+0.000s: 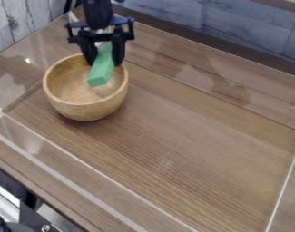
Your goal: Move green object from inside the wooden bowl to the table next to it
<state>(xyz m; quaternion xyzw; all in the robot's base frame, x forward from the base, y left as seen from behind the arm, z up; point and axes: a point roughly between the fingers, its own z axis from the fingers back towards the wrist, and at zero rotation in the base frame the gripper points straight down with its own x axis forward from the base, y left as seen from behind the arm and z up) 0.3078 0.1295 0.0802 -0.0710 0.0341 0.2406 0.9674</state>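
**Technician:** Operator, report the end effector as you saw it.

**Operator:** The gripper (103, 47) pointed straight down from the black arm (96, 11) at the upper left of the view. Its two dark fingers (84, 45) were pinched on the far end of the green object (103, 68), one finger on each side of it.

**Technician:** You should confirm how the block hung.

**Operator:** It hung nearly level, with its near end pointing toward the front. Its far end sat between the fingers; its near end was free and touched nothing I could make out.

**Technician:** You were asked for its place relative to the container.

**Operator:** It was above the wooden bowl (67, 107), over the back right part of the hollow. In the picture its near end overlapped the bowl's floor near the middle of the hollow. Whether the block was fully clear of the rim, I could not tell from this single view. The hollow itself was bare.

**Technician:** And the surroundings you noted?

**Operator:** The bowl stood on the table (192, 136) toward its left rear. The brown wood-grain surface lay open to the right of the bowl and in front of it. Clear acrylic walls (150, 190) ran round the table's edges.
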